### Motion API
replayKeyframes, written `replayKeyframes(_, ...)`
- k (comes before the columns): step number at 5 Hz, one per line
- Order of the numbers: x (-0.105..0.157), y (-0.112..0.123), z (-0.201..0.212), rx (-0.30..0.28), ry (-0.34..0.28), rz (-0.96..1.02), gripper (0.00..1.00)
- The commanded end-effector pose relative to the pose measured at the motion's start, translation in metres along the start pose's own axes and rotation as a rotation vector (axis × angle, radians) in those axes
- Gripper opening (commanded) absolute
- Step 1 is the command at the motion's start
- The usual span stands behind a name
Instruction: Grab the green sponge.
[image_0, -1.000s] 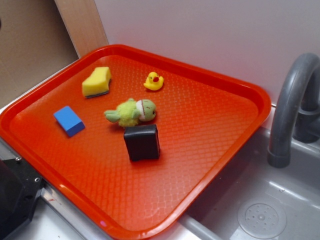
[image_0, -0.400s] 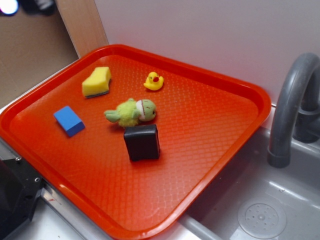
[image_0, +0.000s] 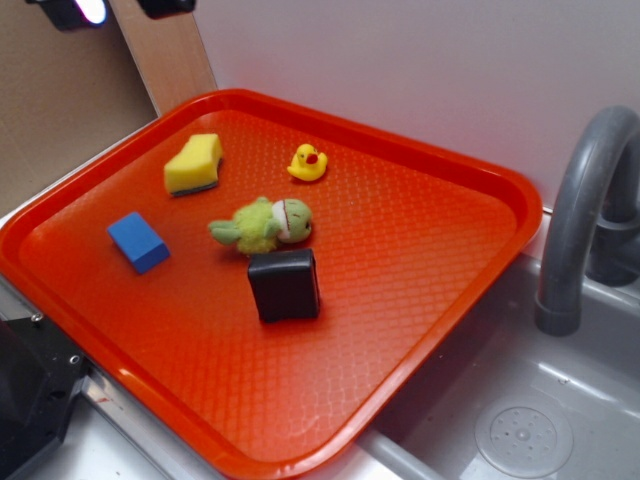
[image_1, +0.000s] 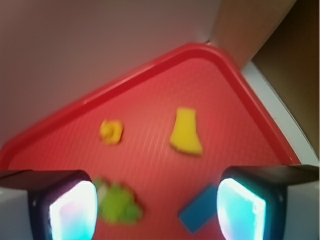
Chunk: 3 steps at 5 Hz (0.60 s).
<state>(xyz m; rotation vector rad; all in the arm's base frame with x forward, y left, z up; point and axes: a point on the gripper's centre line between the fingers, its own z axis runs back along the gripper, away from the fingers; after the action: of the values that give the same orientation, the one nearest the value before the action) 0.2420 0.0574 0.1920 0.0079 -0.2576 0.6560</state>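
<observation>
Near the tray's (image_0: 440, 160) far-left corner lies the green sponge (image_0: 194, 164), untouched, with the yellow duck (image_0: 308, 162) beside it along the far edge. Toward the left edge sits the blue block (image_0: 138, 241); the plush toy (image_0: 262, 224) and black block (image_0: 285, 285) occupy the centre. High above, the fingers (image_1: 156, 210) stand wide apart, holding nothing.
</observation>
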Motion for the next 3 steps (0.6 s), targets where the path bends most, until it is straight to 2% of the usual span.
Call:
replayKeyframes(1,0.025,0.037,-0.035,0.067,-0.069,0.087,1.00)
replayKeyframes(2,0.024,0.042,-0.059,0.079,-0.054,0.047,1.00)
replayKeyframes(3,0.029,0.035,-0.083,0.084,-0.087,0.030,1.00)
